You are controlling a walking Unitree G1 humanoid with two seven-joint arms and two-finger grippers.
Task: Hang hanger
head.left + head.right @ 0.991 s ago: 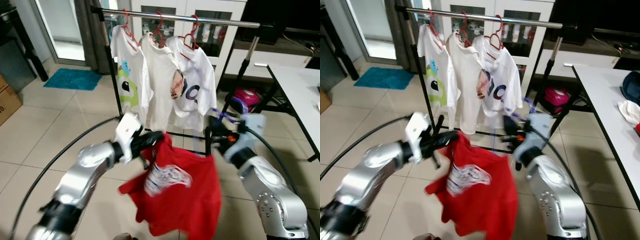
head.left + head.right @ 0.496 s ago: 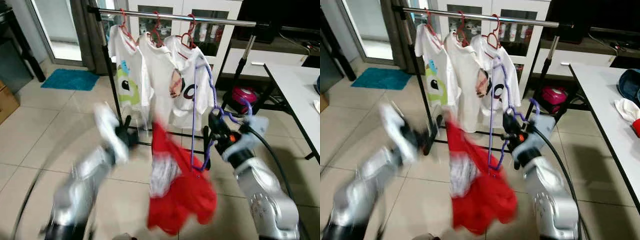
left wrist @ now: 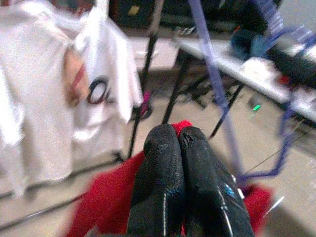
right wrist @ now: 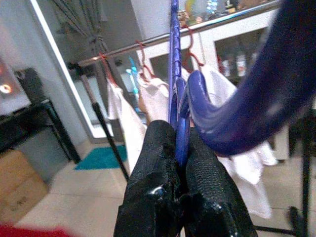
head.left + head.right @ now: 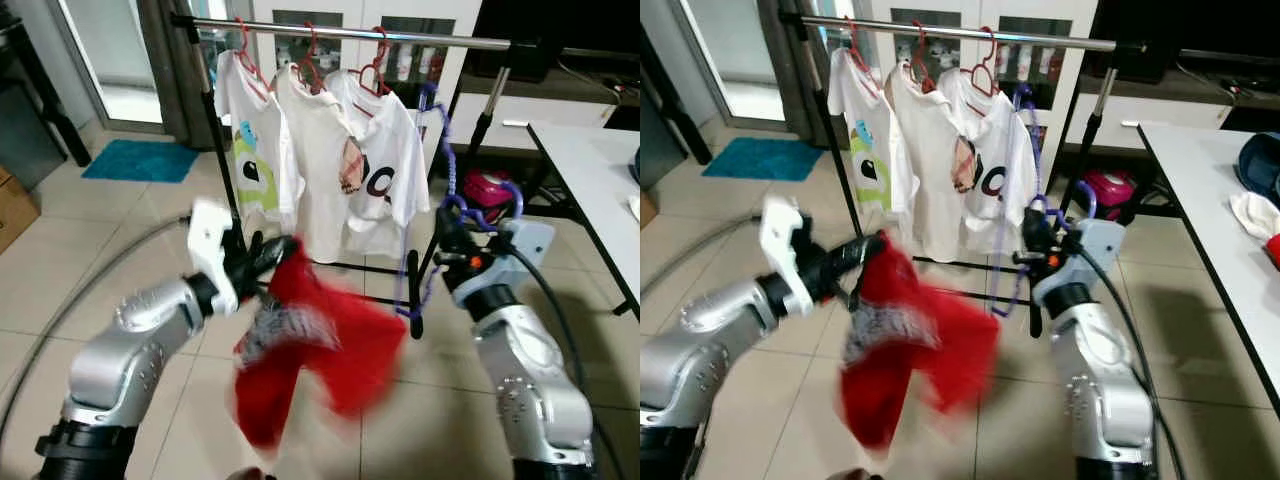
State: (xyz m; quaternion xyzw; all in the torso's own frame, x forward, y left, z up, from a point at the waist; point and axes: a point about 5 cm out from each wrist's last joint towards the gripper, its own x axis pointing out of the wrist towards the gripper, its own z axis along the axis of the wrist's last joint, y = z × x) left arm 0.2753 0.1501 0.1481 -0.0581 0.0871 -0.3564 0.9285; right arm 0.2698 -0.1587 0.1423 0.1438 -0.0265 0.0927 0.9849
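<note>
Hanger: purple hanger (image 5: 428,215) hangs between the robot and the clothes rail (image 5: 340,32), on its side, its hook by the right gripper and pointing away from the rail, not yet over the bar as far as I can judge.
Right gripper: right gripper (image 5: 447,262) has its two black fingers (image 4: 158,163) pressed together on the hanger's thin purple wire, at the neck beside the hook, at about 3 o'clock from the red shirt.
Left gripper: left gripper (image 5: 268,256) has its fingers closed tight on a fold of the red shirt (image 5: 300,345), which droops blurred toward 6 o'clock.
Step in hand: likely raising the hook to the bare stretch of rail at 3 o'clock of the red hangers (image 5: 310,62).
Risk, slip: the grip is on a thin wire, so the hanger may twist in the fingers.
Risk, garment: the red shirt is not on the hanger; only the left gripper holds it.
Risk, snag: the hook could catch the nearest white shirt or its hanger.
Risk, rack: the rack upright (image 5: 480,125) stands close beside the right arm; a knock seems possible.
</note>
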